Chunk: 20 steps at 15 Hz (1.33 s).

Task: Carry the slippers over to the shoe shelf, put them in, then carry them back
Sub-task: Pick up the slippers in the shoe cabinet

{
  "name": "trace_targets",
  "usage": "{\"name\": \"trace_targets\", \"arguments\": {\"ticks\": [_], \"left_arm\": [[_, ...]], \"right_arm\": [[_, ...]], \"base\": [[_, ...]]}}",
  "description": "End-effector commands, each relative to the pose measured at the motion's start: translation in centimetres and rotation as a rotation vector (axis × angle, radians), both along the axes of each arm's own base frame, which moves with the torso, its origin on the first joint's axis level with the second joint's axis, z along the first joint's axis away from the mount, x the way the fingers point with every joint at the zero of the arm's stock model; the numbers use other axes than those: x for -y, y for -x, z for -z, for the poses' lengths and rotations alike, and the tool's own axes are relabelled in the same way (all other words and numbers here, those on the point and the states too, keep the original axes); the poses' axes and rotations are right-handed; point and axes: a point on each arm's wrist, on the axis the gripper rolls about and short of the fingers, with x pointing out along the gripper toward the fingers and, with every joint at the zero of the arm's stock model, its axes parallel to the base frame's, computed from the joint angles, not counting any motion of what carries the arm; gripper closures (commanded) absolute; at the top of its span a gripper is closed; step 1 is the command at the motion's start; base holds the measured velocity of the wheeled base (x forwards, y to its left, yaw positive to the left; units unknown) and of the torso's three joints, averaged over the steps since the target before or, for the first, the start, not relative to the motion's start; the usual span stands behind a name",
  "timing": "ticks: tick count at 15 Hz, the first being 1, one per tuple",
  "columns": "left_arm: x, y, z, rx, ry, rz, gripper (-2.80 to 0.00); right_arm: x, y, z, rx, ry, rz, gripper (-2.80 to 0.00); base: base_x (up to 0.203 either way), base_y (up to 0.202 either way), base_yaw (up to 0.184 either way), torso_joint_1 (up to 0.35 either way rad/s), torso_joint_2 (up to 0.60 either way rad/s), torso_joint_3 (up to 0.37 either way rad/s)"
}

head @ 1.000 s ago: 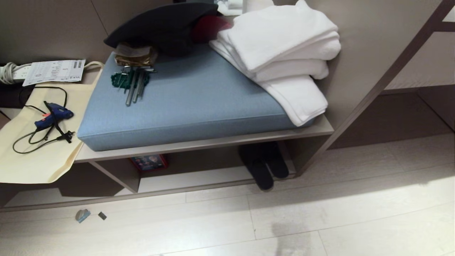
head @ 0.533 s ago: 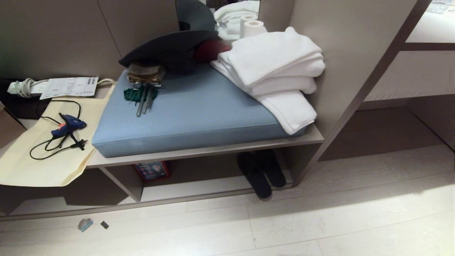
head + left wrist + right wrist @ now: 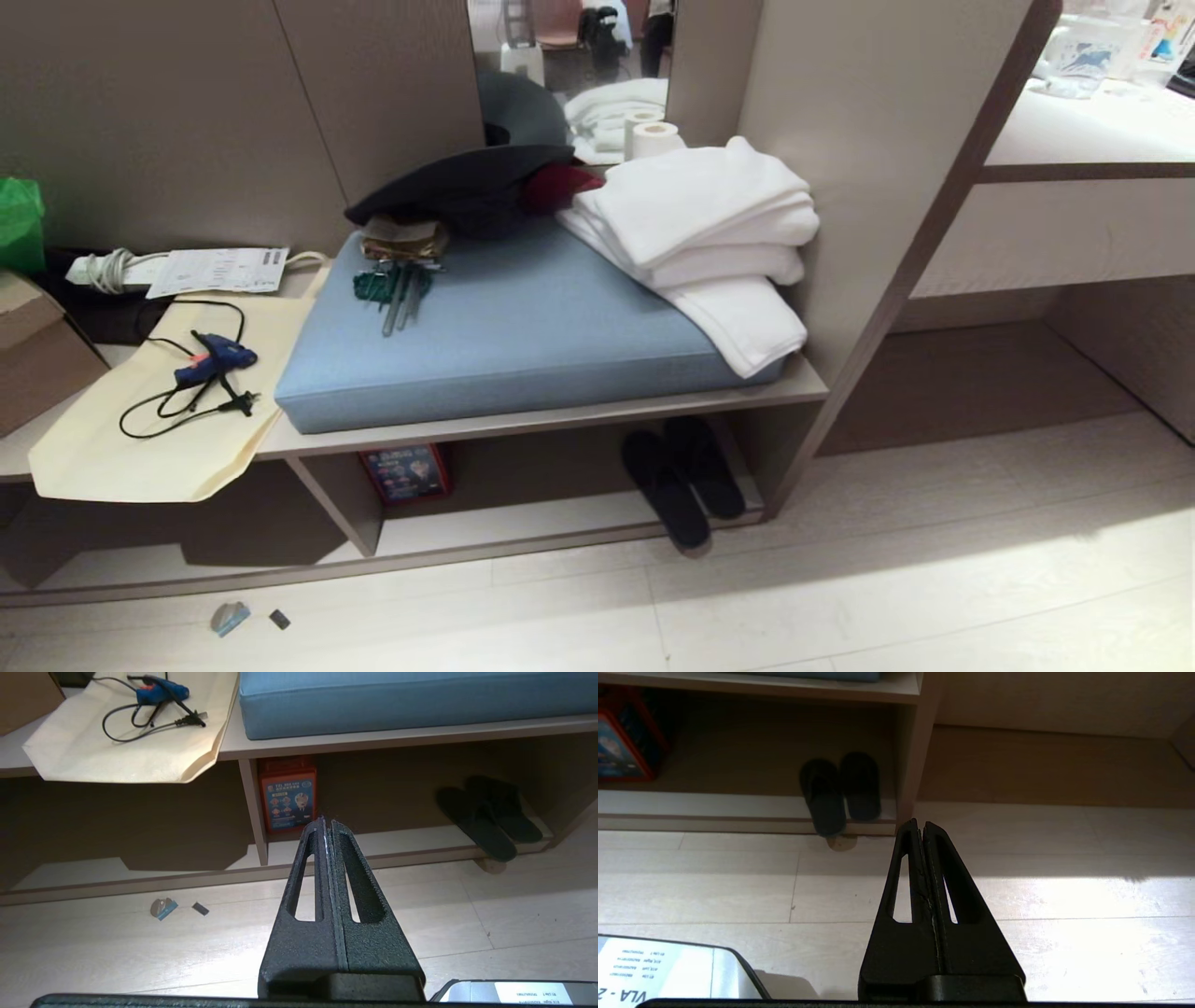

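**Slippers parked in the cubby, both grippers clenched and empty**

The slippers lie side by side in the shoe shelf, at its right end beside the upright panel under the bench. The left one of the pair pokes its heel out past the shelf's front lip, over the floor; the other sits further in.

The left gripper and the right gripper both hang above the floor in front of the shelf, jaws pressed together, grasping nothing.

Judged from here, the bring-back leg carries the risk. The cubby is low and shallow under the bench board, so a gripper coming in high could strike that board, and one coming in far to the right could scrape the upright panel. The slippers are soft and lie touching or nearly so; a pinch on one band may drag or flip its neighbour. The overhanging heel could be nudged off the lip onto the floor. Closed jaws must spread before any grasp.

Further left in the shelf stands a red-framed box with a blue printed face; its writing is too small to read. A white label on the robot's body shows "VLA - 2", upside down, the rest illegible.
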Motion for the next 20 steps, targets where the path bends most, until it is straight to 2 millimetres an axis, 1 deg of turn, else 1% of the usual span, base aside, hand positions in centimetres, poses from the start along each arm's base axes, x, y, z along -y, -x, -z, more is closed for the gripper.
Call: {"name": "trace_targets", "arguments": {"ticks": [1,12,15,20], "left_arm": [[0.0,-0.05,0.21,-0.006,0.0,0.001,0.0],[0.0,-0.05,0.21,-0.006,0.0,0.001,0.0],[0.01,-0.05,0.21,-0.006,-0.001,0.0,0.0],[0.0,-0.05,0.21,-0.006,-0.001,0.001,0.0]], "right_arm": [[0.0,-0.01,0.0,-0.002,0.001,-0.002,0.0],[0.0,-0.01,-0.01,-0.001,-0.001,-0.002,0.0],[0.0,-0.01,-0.01,-0.001,-0.007,-0.002,0.0],[0.0,-0.03,0.03,-0.001,-0.014,-0.001,0.0]], "base": [[0.0,0.0,0.0,-0.001,0.0,0.199],[0.0,0.0,0.0,0.001,0.0,0.202],[0.0,0.0,0.0,0.002,0.0,0.088],[0.0,0.0,0.0,0.0,0.0,0.007]]}}
